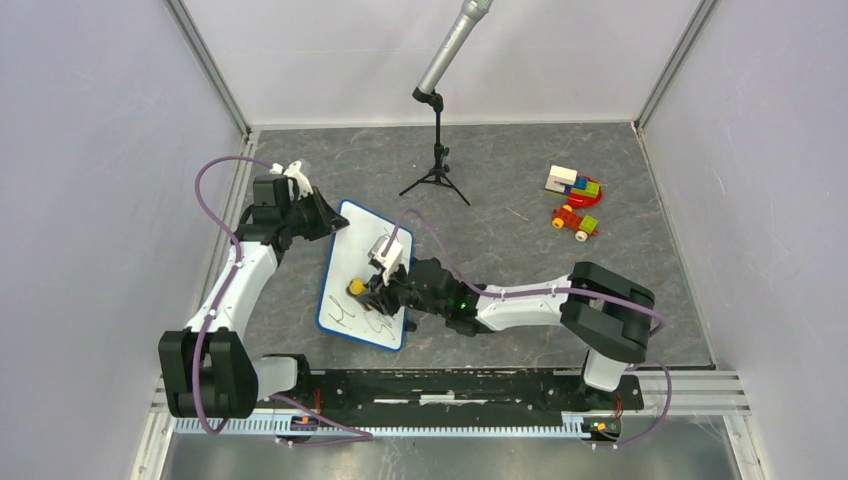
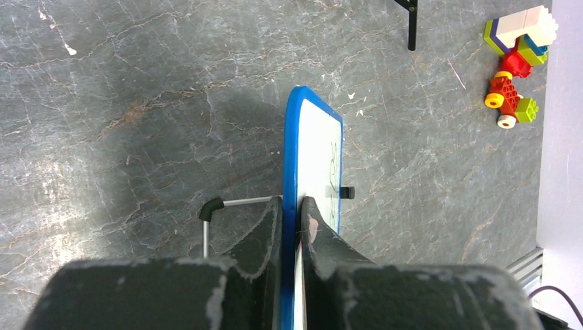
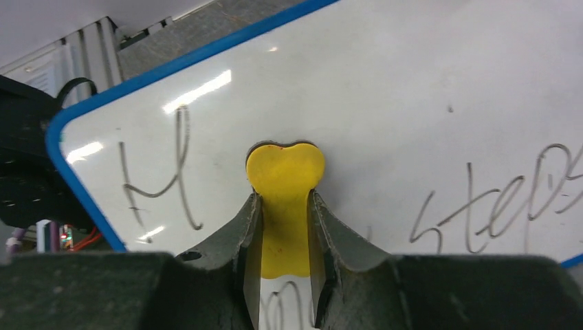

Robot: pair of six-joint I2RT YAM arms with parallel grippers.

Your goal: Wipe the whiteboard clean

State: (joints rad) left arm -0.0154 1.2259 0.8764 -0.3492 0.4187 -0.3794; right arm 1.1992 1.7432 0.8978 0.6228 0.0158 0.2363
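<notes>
The whiteboard (image 1: 350, 262) is white with a blue rim and lies tilted left of the table's centre, with black handwriting at its near end. My left gripper (image 1: 322, 214) is shut on the board's left edge; in the left wrist view the blue rim (image 2: 291, 158) runs between the two fingers. My right gripper (image 1: 372, 288) is shut on a yellow eraser (image 1: 356, 287) and holds it against the board. In the right wrist view the yellow eraser (image 3: 284, 192) sits between the fingers, over the whiteboard (image 3: 385, 103), with writing on both sides.
A black tripod (image 1: 436, 160) with a grey pole stands at the back centre. Coloured toy bricks (image 1: 574, 185) and a small toy car (image 1: 575, 221) lie at the back right. White walls close the sides and back. A metal rail (image 1: 460, 385) runs along the near edge.
</notes>
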